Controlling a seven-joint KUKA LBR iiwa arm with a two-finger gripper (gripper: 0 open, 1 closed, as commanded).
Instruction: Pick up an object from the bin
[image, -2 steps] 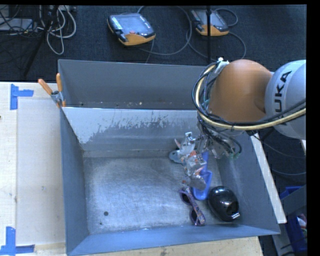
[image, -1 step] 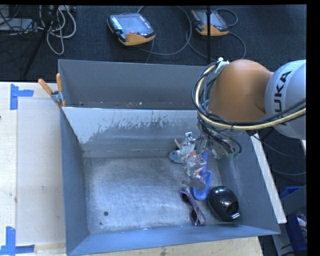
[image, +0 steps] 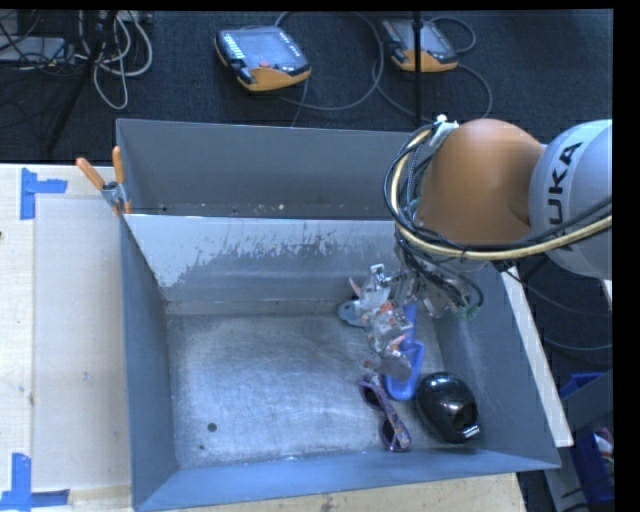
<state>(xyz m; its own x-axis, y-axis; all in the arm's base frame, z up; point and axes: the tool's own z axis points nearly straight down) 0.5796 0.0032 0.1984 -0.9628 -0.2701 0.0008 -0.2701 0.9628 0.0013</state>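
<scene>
gripper (image: 386, 308) above blue plastic piece (image: 407, 362) near bin's (image: 250, 385) right wall | black oval thing (image: 447, 407) toward front-right corner | grip: we cannot tell

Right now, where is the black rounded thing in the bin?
Camera view: the black rounded thing lies on the bin floor near its front right corner, just right of a blue loop and a purple strip.

Robotics lab: teach pendants (image: 262, 55), loose cables (image: 120, 50).
</scene>
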